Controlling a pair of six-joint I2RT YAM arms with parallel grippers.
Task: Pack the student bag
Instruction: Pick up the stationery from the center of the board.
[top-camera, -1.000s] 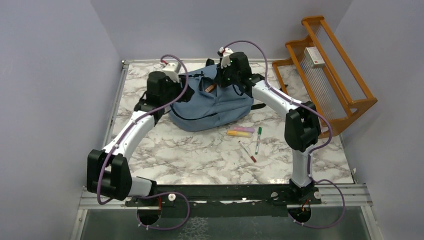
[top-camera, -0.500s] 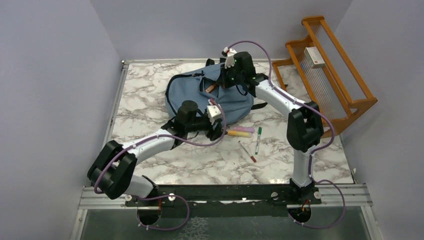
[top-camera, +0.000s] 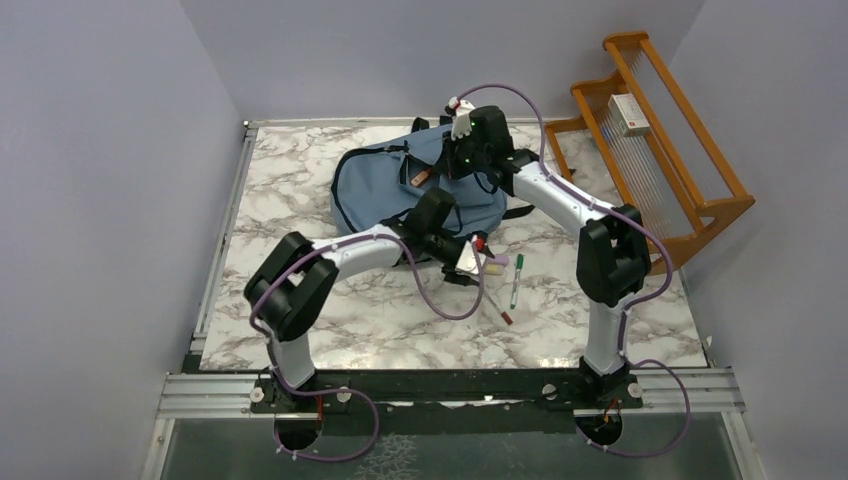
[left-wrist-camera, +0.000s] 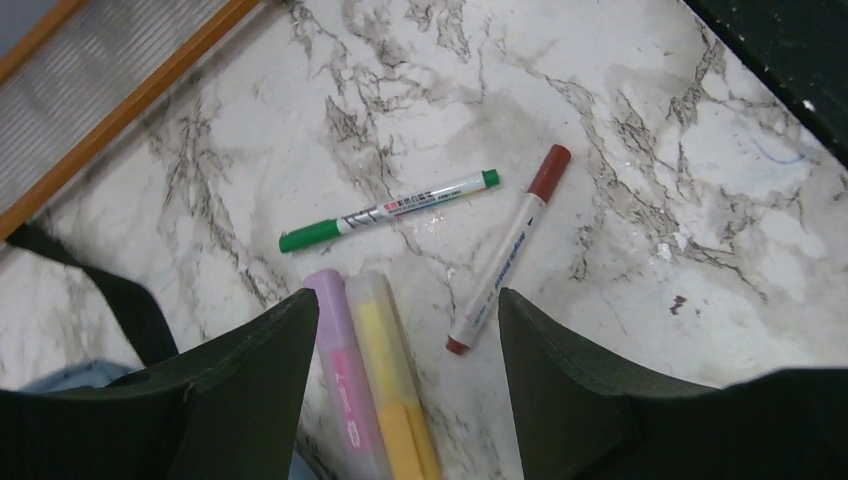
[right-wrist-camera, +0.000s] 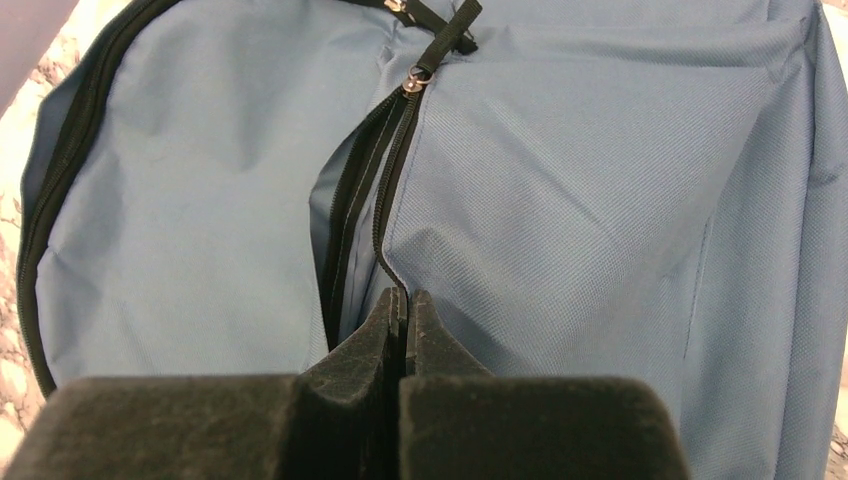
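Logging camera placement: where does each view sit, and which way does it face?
Top external: above, behind the bases, looking down on table, student bag and both arms.
Left wrist: on the left arm, facing down at green marker, red marker, highlighters; its open jaws show.
Right wrist: on the right arm, facing the bag's zipper; its shut jaws show.
Shared: top and left wrist show both markers.

Left pincer (left-wrist-camera: 405, 310) swung off the student bag (top-camera: 380, 185) to above the highlighters (left-wrist-camera: 385, 370)
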